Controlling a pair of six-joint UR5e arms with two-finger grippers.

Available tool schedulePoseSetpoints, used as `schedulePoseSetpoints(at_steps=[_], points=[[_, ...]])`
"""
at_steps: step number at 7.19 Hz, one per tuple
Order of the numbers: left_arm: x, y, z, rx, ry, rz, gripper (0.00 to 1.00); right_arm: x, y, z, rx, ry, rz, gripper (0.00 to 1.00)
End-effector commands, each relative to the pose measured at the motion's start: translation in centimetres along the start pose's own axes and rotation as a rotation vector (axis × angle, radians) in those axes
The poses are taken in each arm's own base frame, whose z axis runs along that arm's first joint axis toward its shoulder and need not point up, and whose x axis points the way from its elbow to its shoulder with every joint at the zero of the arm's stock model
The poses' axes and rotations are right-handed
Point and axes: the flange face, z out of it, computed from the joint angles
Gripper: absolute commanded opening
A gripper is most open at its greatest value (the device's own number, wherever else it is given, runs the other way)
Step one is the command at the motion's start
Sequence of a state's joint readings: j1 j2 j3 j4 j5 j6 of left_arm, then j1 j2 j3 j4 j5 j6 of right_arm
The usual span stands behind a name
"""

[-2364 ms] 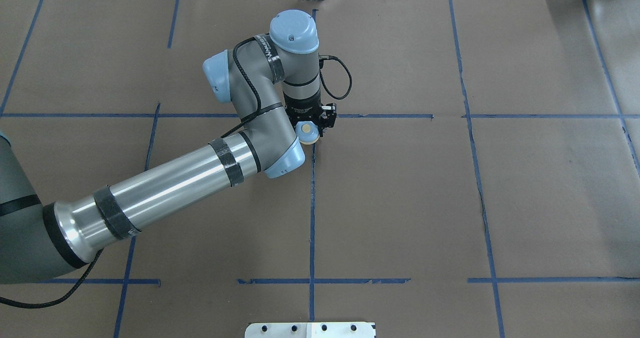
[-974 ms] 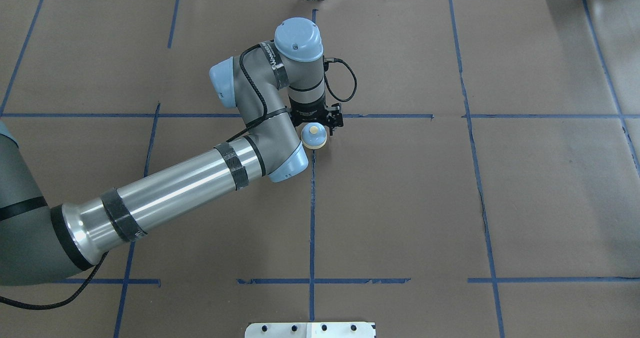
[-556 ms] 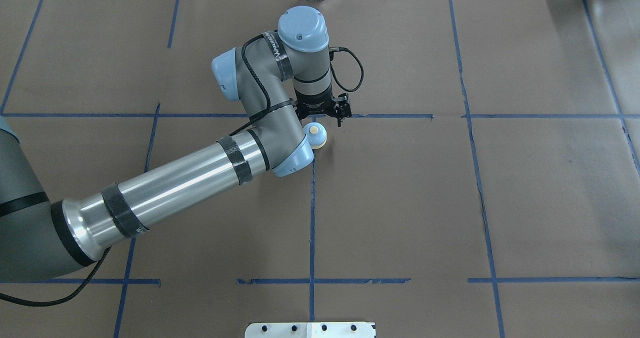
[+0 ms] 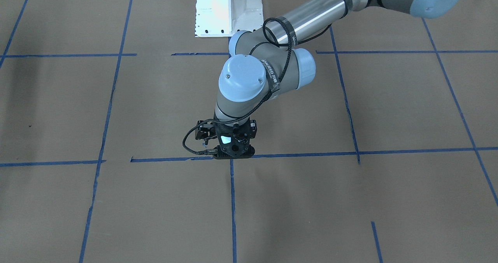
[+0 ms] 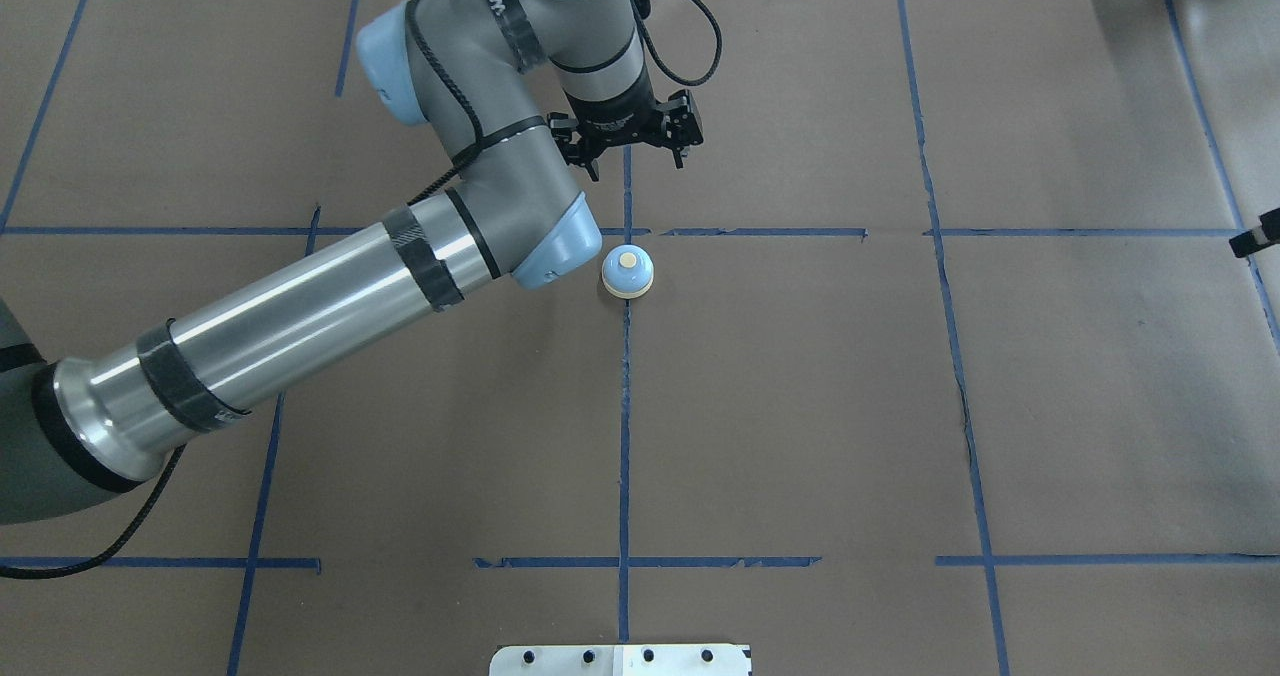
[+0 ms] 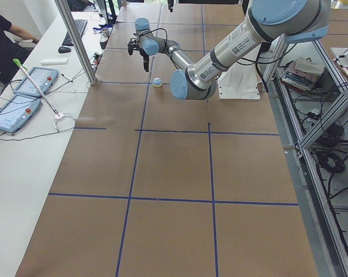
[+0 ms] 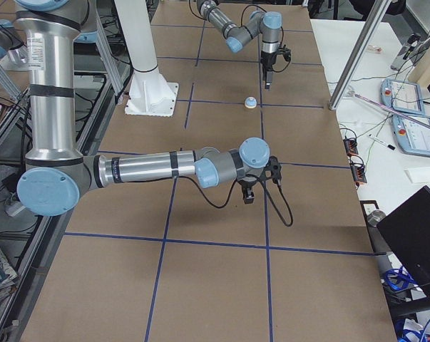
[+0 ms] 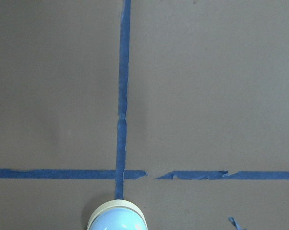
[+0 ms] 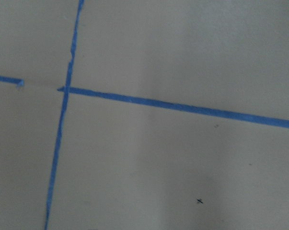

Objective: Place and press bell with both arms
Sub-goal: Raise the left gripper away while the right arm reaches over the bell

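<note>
The light-blue bell [image 5: 628, 272] with its cream button stands upright on the brown table beside a blue tape crossing. It also shows in the exterior left view [image 6: 157, 82], the exterior right view [image 7: 250, 102] and at the bottom edge of the left wrist view [image 8: 117, 219]. My left gripper [image 5: 634, 161] is open and empty. It hangs above the table on the far side of the bell, apart from it. In the front-facing view the left gripper [image 4: 232, 153] hides the bell. My right gripper [image 7: 248, 196] points down over the table well away from the bell. It is open.
The white pedestal base [image 4: 227, 10] stands at the robot's side of the table. A metal post [image 6: 75, 40] and a side table with tablets [image 6: 15, 109] lie beyond the far edge. Blue tape lines [image 5: 625, 406] mark a grid.
The left gripper let go of the bell, rose and drew back toward the far edge. The bell stays on the table. A black part of the right arm now shows at the right edge.
</note>
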State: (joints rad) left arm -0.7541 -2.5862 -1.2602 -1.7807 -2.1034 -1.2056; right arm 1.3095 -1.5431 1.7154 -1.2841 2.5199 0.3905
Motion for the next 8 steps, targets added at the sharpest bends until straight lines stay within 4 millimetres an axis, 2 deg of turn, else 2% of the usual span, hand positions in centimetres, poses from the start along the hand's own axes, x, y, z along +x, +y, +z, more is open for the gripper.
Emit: schedulePoseSetpoints(at_steps=[1,2,3,4,5,6,7,8], points=[[-5.8,2.3,-3.5,0.03,0.038,0.011,1.0,-12.6,-5.1,3.4,0.039,-0.024,0.114,1.0],[-7.9,3.3,-3.9,0.032,0.042,0.016,1.0,-19.9,-6.9,5.3,0.055,-0.035,0.13,1.0],[-9.7,3.7,-4.6,0.039,0.045,0.014,1.0,-27.0,-7.1,7.8,0.048,-0.059,0.17,1.0],[-13.2,5.8,-6.1,0.048,0.057,0.02,1.0,-35.0,-6.3,11.4,0.066,-0.055,0.199,1.0],[-17.0,7.0,-8.3,0.07,0.061,0.015,1.0,-40.3,-6.4,14.4,0.081,-0.014,0.191,0.99],[-18.9,7.1,-9.2,0.082,0.056,0.003,1.0,-47.1,-7.9,16.2,0.047,0.025,0.25,0.88],[-20.6,7.3,-9.6,0.085,0.047,-0.007,1.0,-51.8,-8.2,18.1,0.059,0.054,0.333,0.61],[-22.8,7.0,-10.0,0.093,0.028,-0.031,1.0,-54.0,-8.7,19.1,0.067,0.061,0.386,0.05]])
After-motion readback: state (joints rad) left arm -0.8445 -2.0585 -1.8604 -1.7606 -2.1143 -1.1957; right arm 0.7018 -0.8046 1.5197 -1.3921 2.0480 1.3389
